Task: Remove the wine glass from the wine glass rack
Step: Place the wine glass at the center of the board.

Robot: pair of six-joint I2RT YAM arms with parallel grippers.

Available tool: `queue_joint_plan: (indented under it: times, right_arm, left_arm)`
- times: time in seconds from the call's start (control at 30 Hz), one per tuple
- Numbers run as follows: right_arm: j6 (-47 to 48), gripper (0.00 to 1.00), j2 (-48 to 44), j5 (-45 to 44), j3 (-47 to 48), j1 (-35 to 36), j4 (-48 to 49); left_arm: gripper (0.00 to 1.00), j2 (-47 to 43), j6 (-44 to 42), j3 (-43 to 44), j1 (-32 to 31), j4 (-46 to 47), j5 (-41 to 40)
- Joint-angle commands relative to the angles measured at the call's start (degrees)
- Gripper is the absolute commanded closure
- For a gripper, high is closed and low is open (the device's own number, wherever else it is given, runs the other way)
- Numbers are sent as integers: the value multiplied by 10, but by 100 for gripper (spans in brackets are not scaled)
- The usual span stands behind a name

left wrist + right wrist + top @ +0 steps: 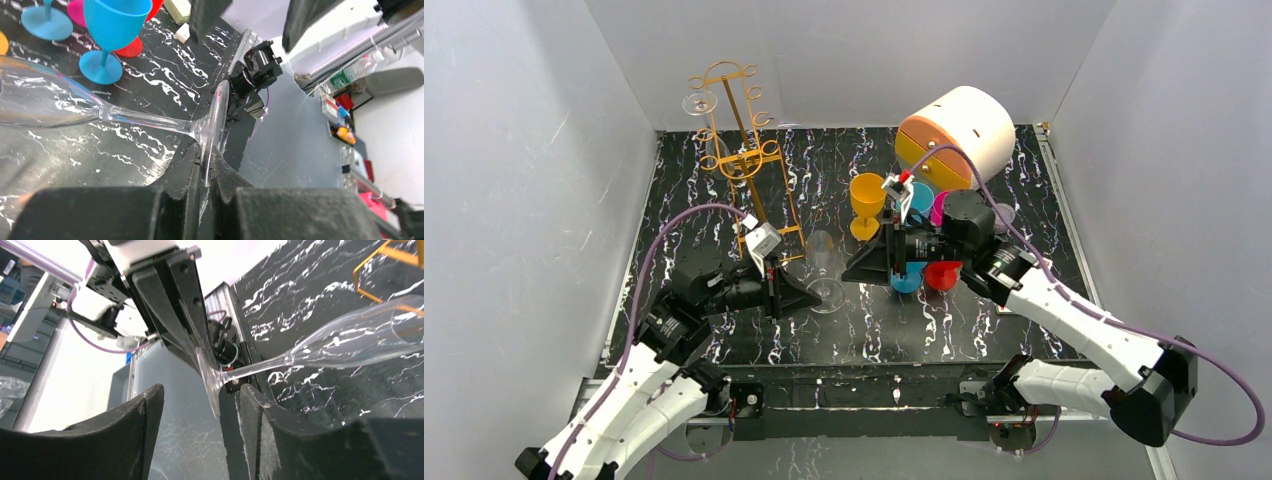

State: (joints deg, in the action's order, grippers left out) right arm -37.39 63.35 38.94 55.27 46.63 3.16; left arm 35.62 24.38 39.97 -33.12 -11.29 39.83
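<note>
Left fingers (pixel 181 177): clamped shut on the wine glass (pixel 55 102) foot, whose thin rim suits pinching.
Right fingers (pixel 142 412): parted just clear of that foot, gripping nothing.
Wine glass rack (pixel 746 150): well behind.

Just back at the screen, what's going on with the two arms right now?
The left gripper is shut on the foot of a clear glass, which is off the rack and sits between the two arms. The right gripper is open, its fingers just clear of that same foot. A second glass hangs on the rack at the back left.
</note>
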Motion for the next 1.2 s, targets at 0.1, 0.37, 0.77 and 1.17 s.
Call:
queue_joint_plan:
  times: [0.1, 0.37, 0.77, 1.17]
  right_arm:
    - [29, 29, -61, -129, 37, 3, -6]
    - [98, 17, -48, -419, 117, 3, -250]
    - [73, 13, 28, -96, 136, -142, -252]
    - [21, 6, 96, 145, 160, -224, -192]
  left_arm:
    - [100, -17, -108, -18, -1, 22, 86]
    - [100, -25, -205, -20, -1, 23, 128]
    - [100, -76, -360, -47, -1, 30, 151]
    - [100, -33, -468, -47, -1, 20, 282]
